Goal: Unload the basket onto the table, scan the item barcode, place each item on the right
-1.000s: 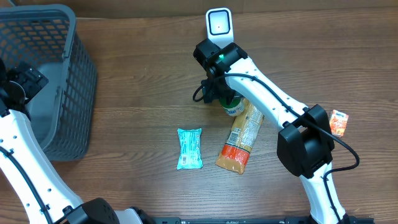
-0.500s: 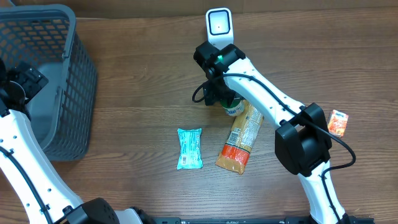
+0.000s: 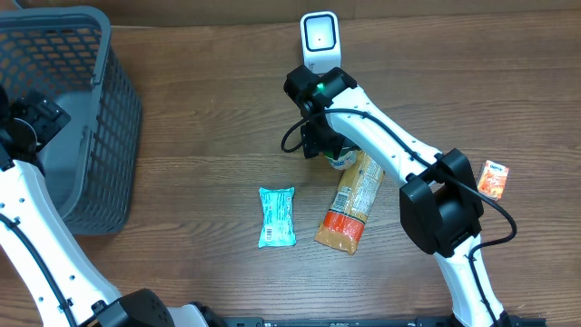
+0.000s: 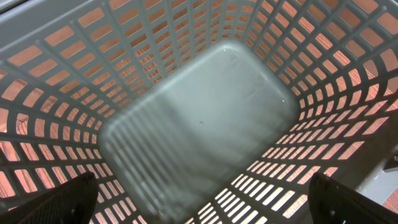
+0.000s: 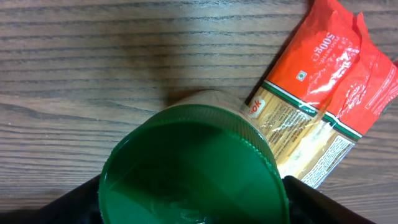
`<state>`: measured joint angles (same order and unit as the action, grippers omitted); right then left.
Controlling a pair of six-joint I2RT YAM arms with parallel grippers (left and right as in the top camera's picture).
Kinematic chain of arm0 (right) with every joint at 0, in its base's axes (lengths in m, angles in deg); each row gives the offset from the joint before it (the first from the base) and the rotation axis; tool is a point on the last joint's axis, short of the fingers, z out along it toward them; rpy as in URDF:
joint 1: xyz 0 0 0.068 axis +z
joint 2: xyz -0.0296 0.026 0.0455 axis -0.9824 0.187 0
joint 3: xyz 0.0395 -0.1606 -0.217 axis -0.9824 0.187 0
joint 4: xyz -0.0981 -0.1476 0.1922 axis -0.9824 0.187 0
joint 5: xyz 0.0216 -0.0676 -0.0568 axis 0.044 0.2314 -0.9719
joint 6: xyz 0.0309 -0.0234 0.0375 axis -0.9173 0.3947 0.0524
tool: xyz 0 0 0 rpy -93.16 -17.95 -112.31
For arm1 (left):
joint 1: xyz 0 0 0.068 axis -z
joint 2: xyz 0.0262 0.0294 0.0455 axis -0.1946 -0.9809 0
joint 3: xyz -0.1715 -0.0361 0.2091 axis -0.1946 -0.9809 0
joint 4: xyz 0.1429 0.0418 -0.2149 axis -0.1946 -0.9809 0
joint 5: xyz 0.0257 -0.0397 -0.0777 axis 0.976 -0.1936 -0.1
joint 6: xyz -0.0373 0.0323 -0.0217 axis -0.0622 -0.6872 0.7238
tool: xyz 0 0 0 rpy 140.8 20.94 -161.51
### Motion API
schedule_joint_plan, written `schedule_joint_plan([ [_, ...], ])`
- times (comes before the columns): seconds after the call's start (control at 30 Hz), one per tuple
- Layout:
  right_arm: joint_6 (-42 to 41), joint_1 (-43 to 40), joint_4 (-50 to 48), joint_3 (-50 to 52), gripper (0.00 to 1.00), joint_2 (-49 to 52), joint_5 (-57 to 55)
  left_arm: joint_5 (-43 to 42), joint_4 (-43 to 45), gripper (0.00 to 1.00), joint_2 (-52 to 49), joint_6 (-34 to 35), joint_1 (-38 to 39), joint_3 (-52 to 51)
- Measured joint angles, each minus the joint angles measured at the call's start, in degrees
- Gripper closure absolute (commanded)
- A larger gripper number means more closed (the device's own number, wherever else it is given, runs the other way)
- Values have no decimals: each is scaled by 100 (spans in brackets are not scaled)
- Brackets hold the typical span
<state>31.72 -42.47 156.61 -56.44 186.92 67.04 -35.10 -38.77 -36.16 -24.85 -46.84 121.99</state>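
One green-lidded jar [image 5: 193,165] stands upright on the wooden table [image 3: 200,109], near the middle and slightly to the right. Its long axis is vertical, so the right wrist camera looks straight down onto the plain, unmarked lid. In the overhead view a strip of its white and green label shows beneath the arm, too small to read; no barcode can be made out on it.

The right gripper [image 3: 329,150] sits directly over the jar, with a dark finger [image 5: 81,202] on either side of the lid and set wide. Whether they press on the jar or only flank it cannot be told.

Just beside the jar lies a long pasta packet [image 3: 352,204], flat, its length running from the jar down and to the left in the overhead view. It has a clear middle and a red-orange end with white printing that looks like "500g", and the letters "ok" show at the edge of its label. Whether it touches the jar cannot be told.

A white scanner [image 3: 320,34] stands up-table from the jar, apart from it. A teal snack packet [image 3: 277,217] lies to the left, and a small orange sachet [image 3: 494,178] lies well to the right.

The left gripper [image 4: 199,199] hangs over the grey basket [image 3: 91,54], fingers [image 4: 62,202] spread wide with nothing between them.
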Motion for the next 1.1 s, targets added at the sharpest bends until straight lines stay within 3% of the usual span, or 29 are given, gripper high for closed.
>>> schedule_joint_plan([
  [0.7, 9, 190, -175, 0, 26, 0, 55, 0, 0, 0, 0, 0, 0, 0],
  [1.1, 640, 286, -479, 0, 26, 0, 1014, 0, 0, 0, 0, 0, 0, 0],
])
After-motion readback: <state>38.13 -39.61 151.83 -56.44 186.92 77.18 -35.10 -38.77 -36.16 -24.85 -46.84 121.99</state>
